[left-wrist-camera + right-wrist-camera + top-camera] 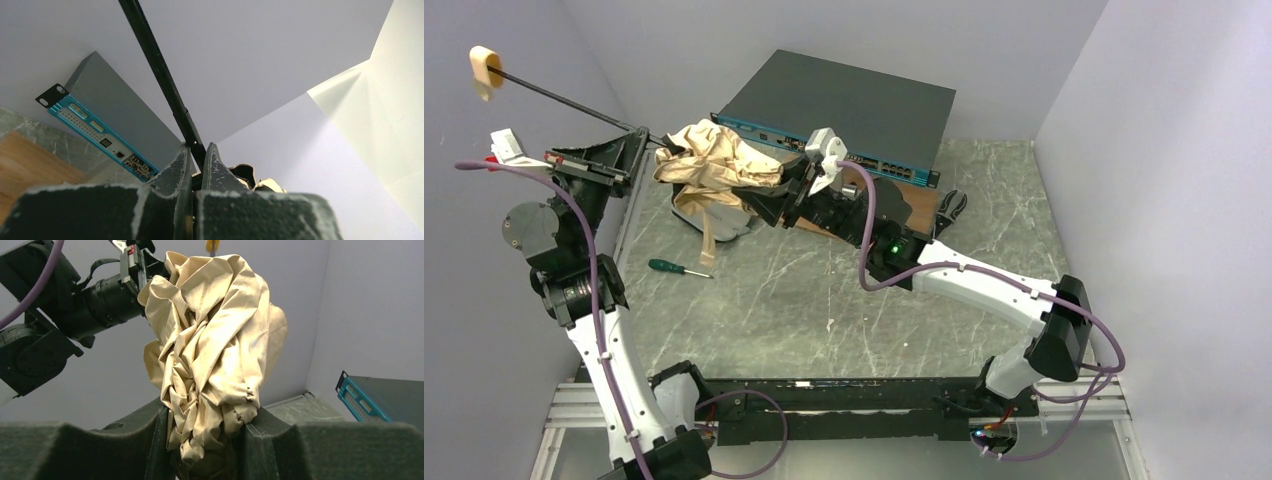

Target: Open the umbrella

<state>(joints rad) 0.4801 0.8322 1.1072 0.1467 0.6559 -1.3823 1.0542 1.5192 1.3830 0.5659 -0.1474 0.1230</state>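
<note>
The umbrella (714,160) is held above the far-left part of the desk (824,290). Left gripper (197,152) fingers pinch the black shaft (160,70). Right gripper (202,440) fingers clamp the crumpled tan canopy (215,340). The shaft is extended, but the canopy is collapsed and not yet spread.

Left arm (599,338): white link shells, black joint housings, purple cable tied along it. Right arm (984,285): same white-and-black build, purple cable looping past elbow, green light (894,245) near wrist. Left gripper (198,147): black fingers (172,174), edges scuffed whitish. White camera mount (828,150) on right wrist
</note>
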